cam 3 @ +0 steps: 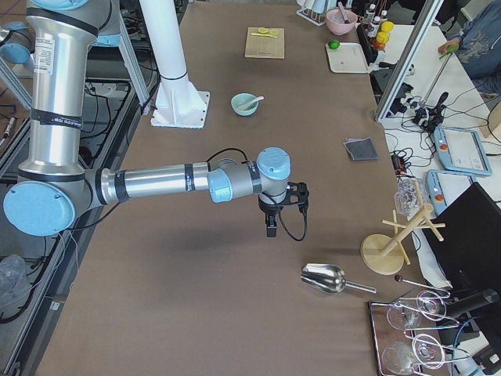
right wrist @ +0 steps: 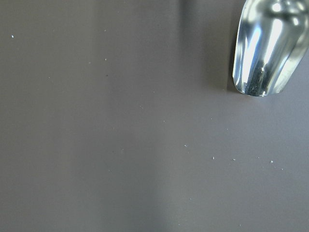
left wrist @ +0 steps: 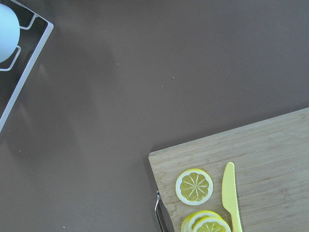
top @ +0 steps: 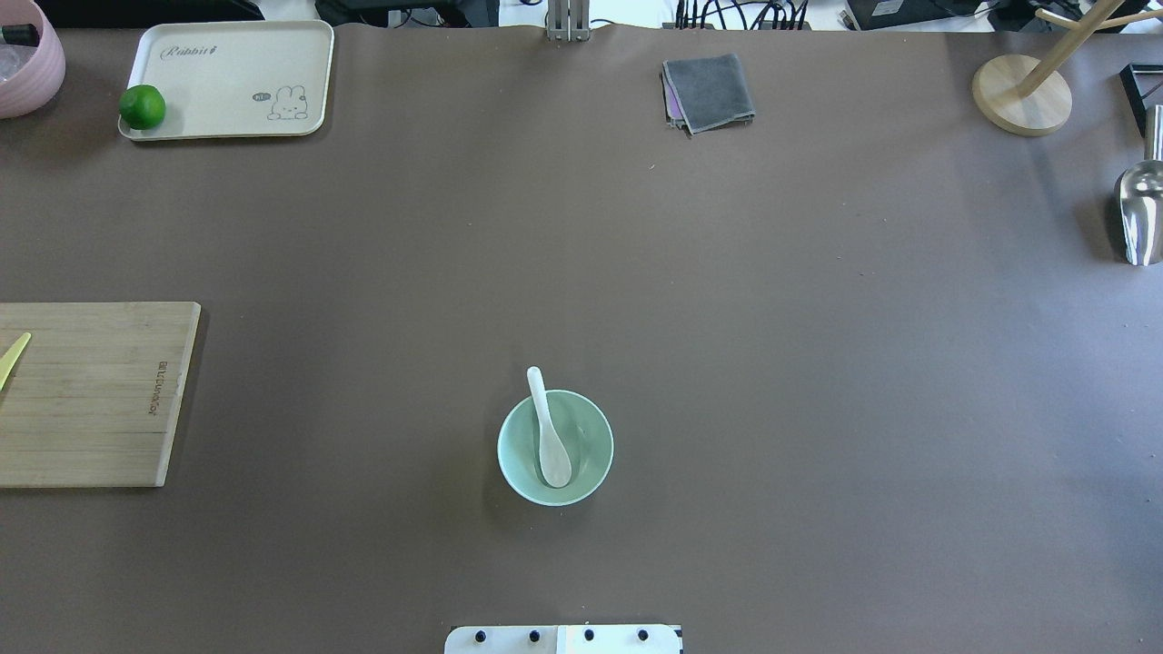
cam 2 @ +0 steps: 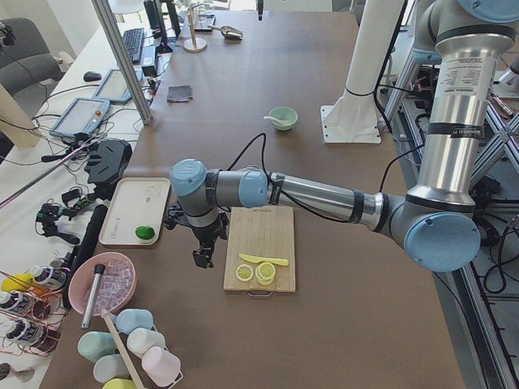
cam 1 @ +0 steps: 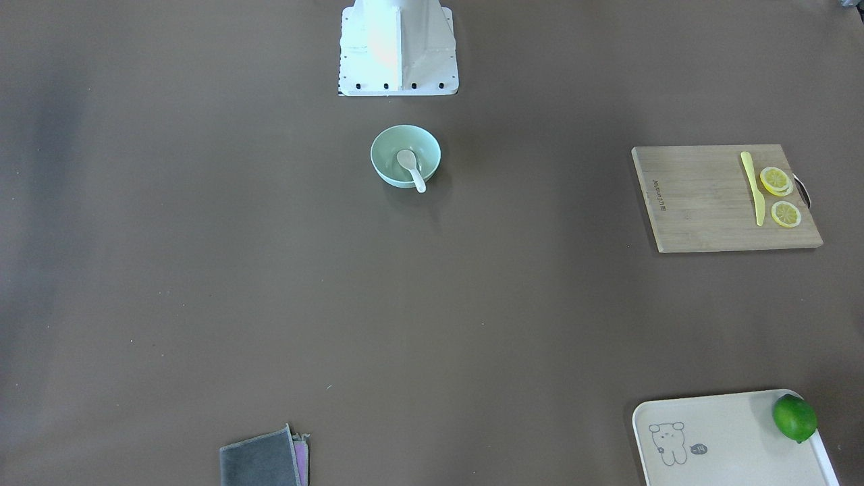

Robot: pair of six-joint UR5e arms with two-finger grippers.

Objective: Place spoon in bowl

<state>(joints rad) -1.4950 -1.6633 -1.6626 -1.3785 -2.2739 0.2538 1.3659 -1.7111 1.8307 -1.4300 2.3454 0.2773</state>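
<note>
Claws first: our left claw [cam 2: 200,258] shows only in the side camera, hanging well above the tabletop [top: 818,363] between the rabbit tray [top: 227,64] and the cutting board [top: 91,391]. From that angle we cannot tell whether it is released or clenched, and we see nothing in it. Its wrist camera looks down on the board's corner, where the yellow knife [cam 1: 752,185] lies beside the lemon slices [cam 1: 775,179]. A lime [top: 143,106] sits in the tray's corner.

Moving to the middle, the bowl [top: 595,445] stands alone just in front of the robot's base. The spoon [top: 550,436] is in it: the oval scoop rests on the bowl's floor, and the handle leans on the far rim and pokes out past it, away from the robot. Neither arm is near it.

Further right, a folded grey cloth [top: 710,91] lies at the far edge. Our right claw [cam 3: 271,229] also shows only from the side, hanging above bare tabletop near the metal scoop [top: 1140,213], and we cannot tell how its jaws stand either. It looks to carry nothing.

We judge the task done: the spoon is settled in the bowl and both arms are well apart from it. We see nothing left beyond parking the 2 arms.
</note>
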